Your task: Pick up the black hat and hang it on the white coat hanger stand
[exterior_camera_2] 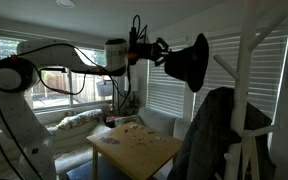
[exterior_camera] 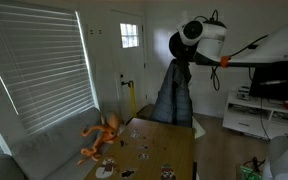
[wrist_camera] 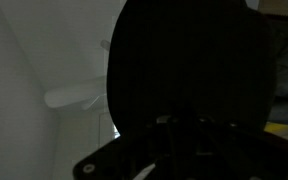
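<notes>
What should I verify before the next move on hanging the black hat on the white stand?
1. Hat held: ok. The black hat is up in the air at the end effector.
2. Hat on a peg: not ok. In an exterior view there is a gap between the hat and the white coat hanger stand.
3. Free peg: ok. A bare white peg shows beside the hat in the wrist view.
4. Height: ok. The hat looks roughly level with the upper pegs.
5. Obstruction: ok. The dark jacket hangs below the hat.
6. Grip security: cannot tell. The hat hides the contact.
</notes>
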